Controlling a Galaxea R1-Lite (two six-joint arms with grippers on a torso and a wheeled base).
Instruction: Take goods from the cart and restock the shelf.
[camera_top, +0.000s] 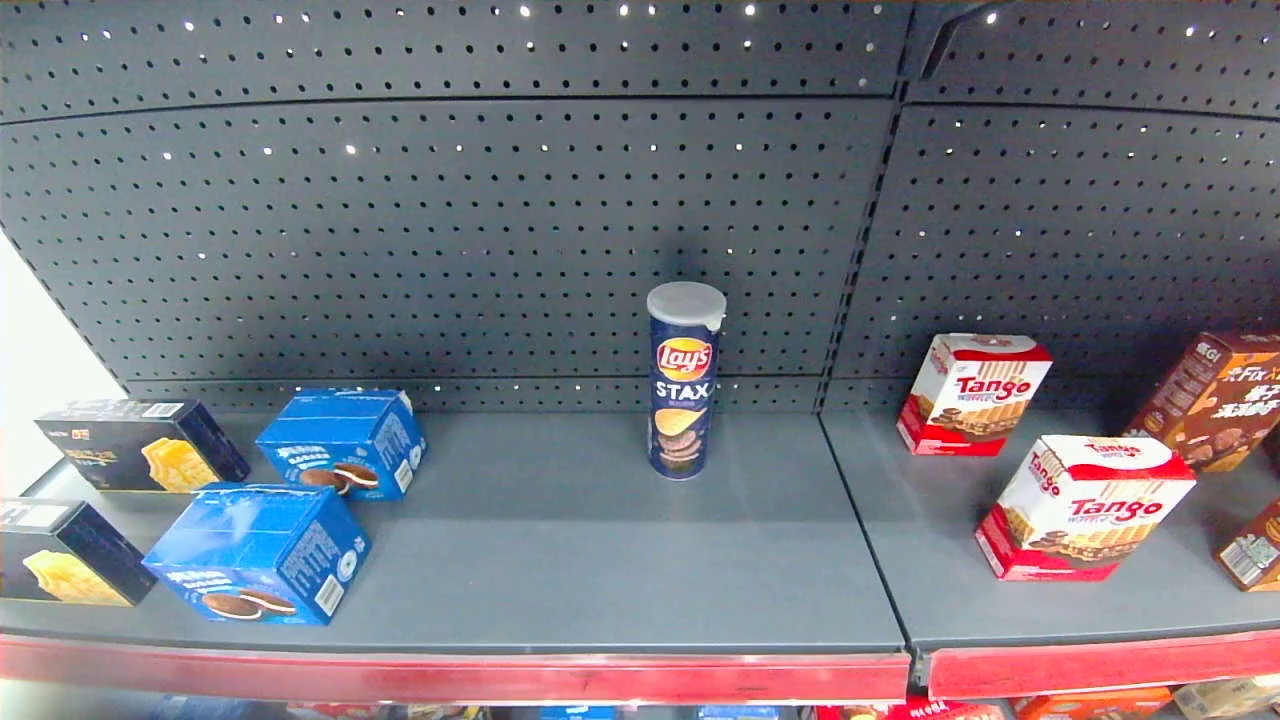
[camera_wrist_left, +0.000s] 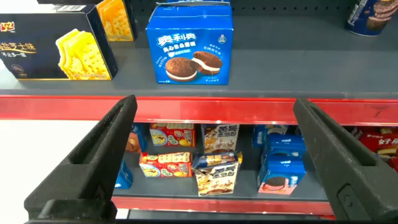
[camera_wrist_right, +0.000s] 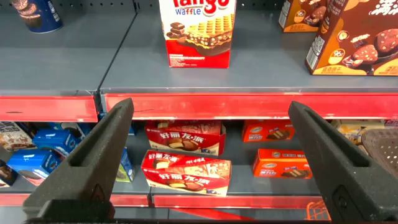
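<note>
1. Left tool (camera_wrist_left: 214, 104): jaws spread wide; nothing held; it hangs in front of the red shelf edge (camera_wrist_left: 62, 102), facing a blue cookie box (camera_wrist_left: 189, 43).
2. Right tool (camera_wrist_right: 211, 107): jaws spread wide; nothing held; it hangs in front of the same red edge, below a red-and-white wafer box (camera_wrist_right: 198, 34).
3. Shelf (camera_top: 600, 560): a chip can (camera_top: 684, 380) stands upright at mid-width, near the perforated back panel (camera_top: 450, 250); it stands well apart from the other goods.
4. Left part: a second blue cookie box (camera_top: 345, 440) sits behind the first; two black cracker boxes (camera_top: 140, 445) lie at the far left.
5. Right part: a second wafer box (camera_top: 972, 392) stands behind the first; brown boxes (camera_top: 1215, 400) stand at the far right.
6. Lower shelf (camera_wrist_right: 186, 200): assorted boxes.
</note>
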